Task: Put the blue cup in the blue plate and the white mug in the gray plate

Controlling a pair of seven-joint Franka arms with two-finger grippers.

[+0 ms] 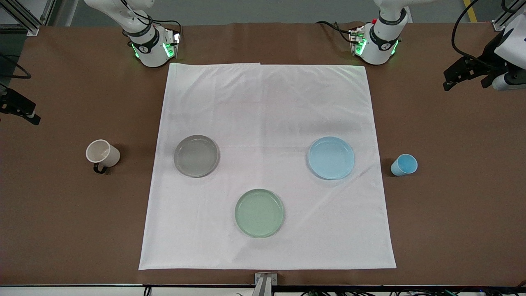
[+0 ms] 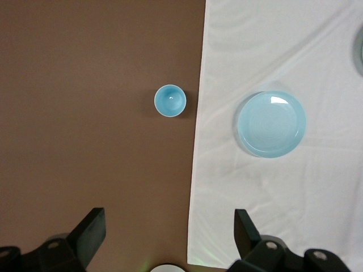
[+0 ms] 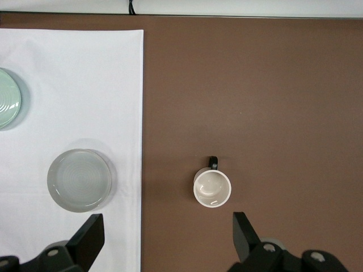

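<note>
The blue cup (image 1: 404, 165) stands upright on the brown table beside the cloth, toward the left arm's end; it also shows in the left wrist view (image 2: 170, 100). The blue plate (image 1: 331, 158) (image 2: 271, 123) lies empty on the white cloth. The white mug (image 1: 102, 154) (image 3: 212, 187) stands upright toward the right arm's end, its dark handle toward the front camera. The gray plate (image 1: 196, 156) (image 3: 79, 180) lies empty on the cloth. My left gripper (image 1: 462, 80) (image 2: 170, 226) is open and empty, high over the table. My right gripper (image 1: 20, 109) (image 3: 167, 226) is open and empty, high over the table.
A pale green plate (image 1: 259, 213) lies empty on the white cloth (image 1: 267, 102), nearer to the front camera than the other two plates. The arm bases (image 1: 152, 45) stand along the table's back edge.
</note>
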